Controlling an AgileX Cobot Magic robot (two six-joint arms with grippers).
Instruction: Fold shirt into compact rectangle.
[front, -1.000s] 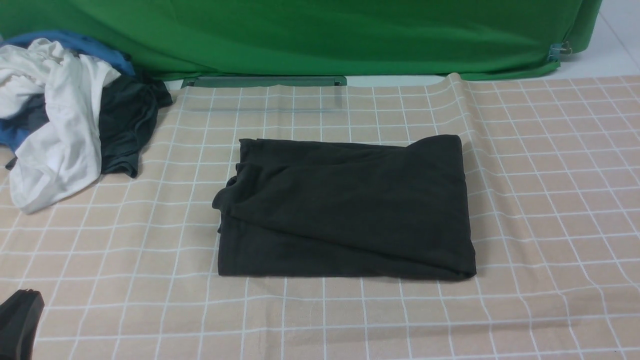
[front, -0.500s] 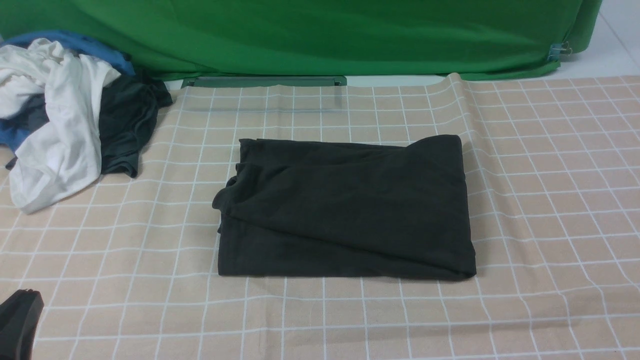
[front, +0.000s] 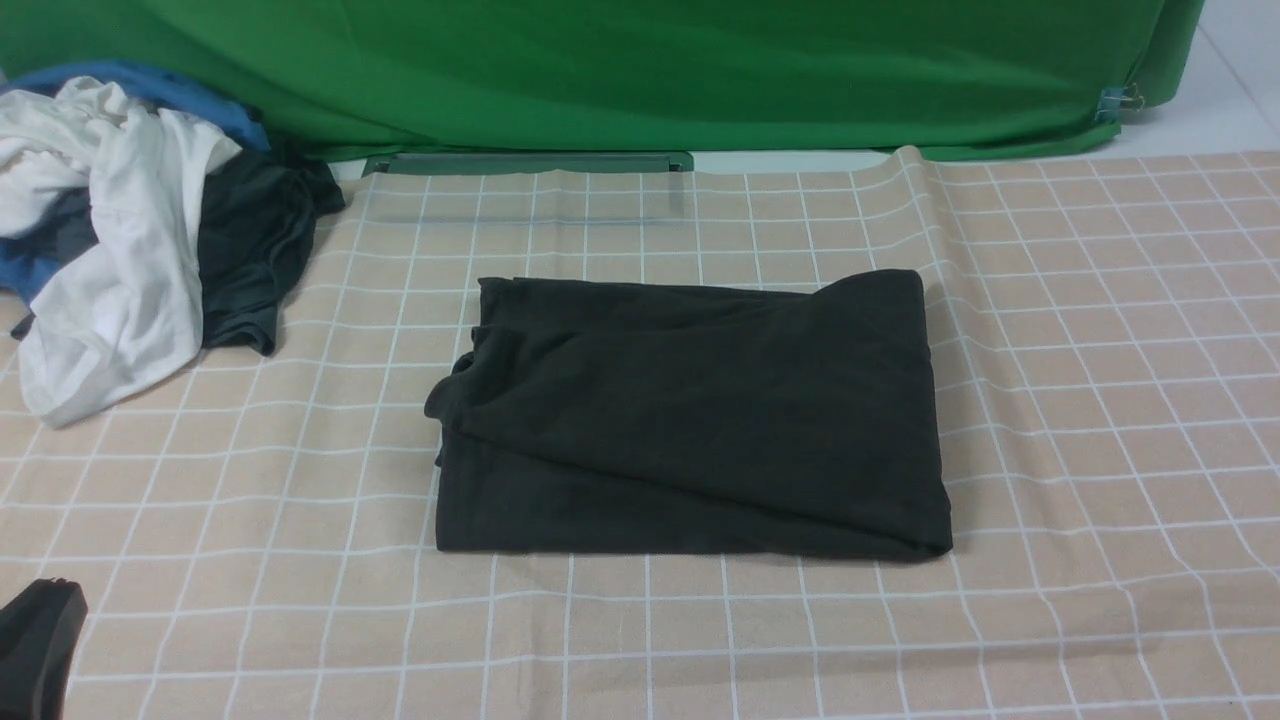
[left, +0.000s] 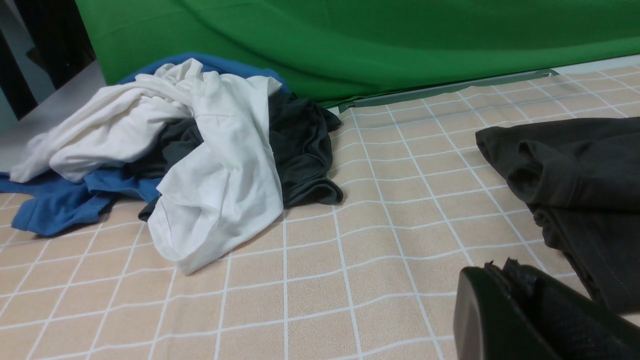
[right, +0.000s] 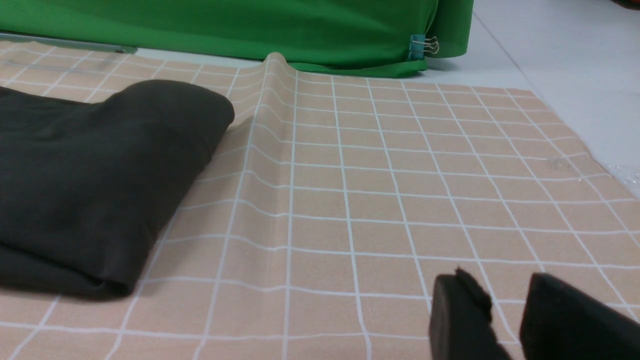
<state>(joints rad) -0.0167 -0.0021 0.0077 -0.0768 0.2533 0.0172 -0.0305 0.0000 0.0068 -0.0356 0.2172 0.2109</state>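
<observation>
The shirt (front: 690, 420) lies in the middle of the checked cloth, folded into a charcoal-black rectangle with a loose, uneven left edge. No print shows on it. The left wrist view catches that rumpled edge of the shirt (left: 575, 170); the right wrist view shows the rounded far right corner of the shirt (right: 90, 170). My left gripper (front: 50, 600) is raised at the near left corner, well away from the shirt, and in its own view my left gripper (left: 501, 269) is shut with nothing in it. My right gripper (right: 500, 282) is out of the front view; it stands open and empty over bare cloth to the right of the shirt.
A heap of clothes lies at the far left: a white garment (front: 110, 260), a dark grey one (front: 255, 250) and a blue one (left: 55, 205). A green backdrop (front: 640, 70) closes the back. A raised wrinkle in the tablecloth (front: 925, 200) runs beside the shirt's right side.
</observation>
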